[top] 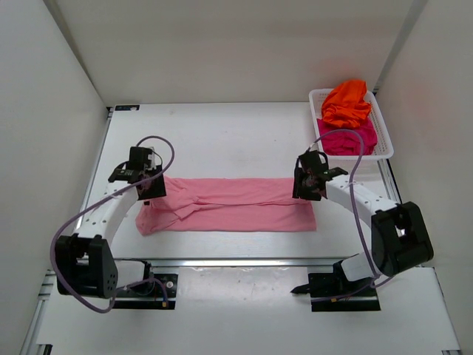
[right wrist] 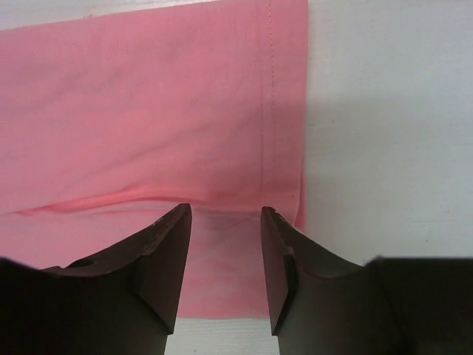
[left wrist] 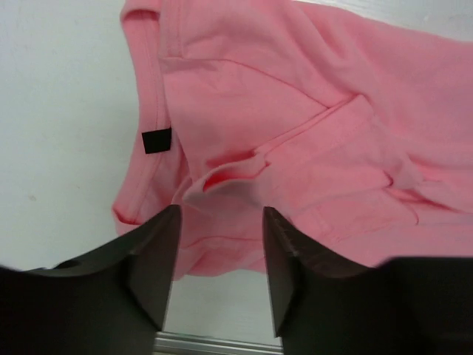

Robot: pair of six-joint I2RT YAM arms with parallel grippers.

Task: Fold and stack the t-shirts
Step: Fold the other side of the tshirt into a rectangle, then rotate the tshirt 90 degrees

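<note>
The light pink t-shirt (top: 229, 205) lies folded into a long strip across the middle of the table. My left gripper (top: 150, 188) hovers over its left collar end, open and empty; the left wrist view shows the shirt (left wrist: 310, 133) with a black tag (left wrist: 157, 140). My right gripper (top: 307, 188) hovers over the shirt's right hem end, open and empty; the right wrist view shows the hem (right wrist: 273, 111). The bright orange t-shirt (top: 347, 103) and the deep magenta t-shirt (top: 347, 139) lie crumpled in the basket.
A white mesh basket (top: 386, 148) stands at the back right of the white table (top: 222, 140). White walls enclose the table on the left, back and right. A metal rail (top: 236, 260) runs along the near edge.
</note>
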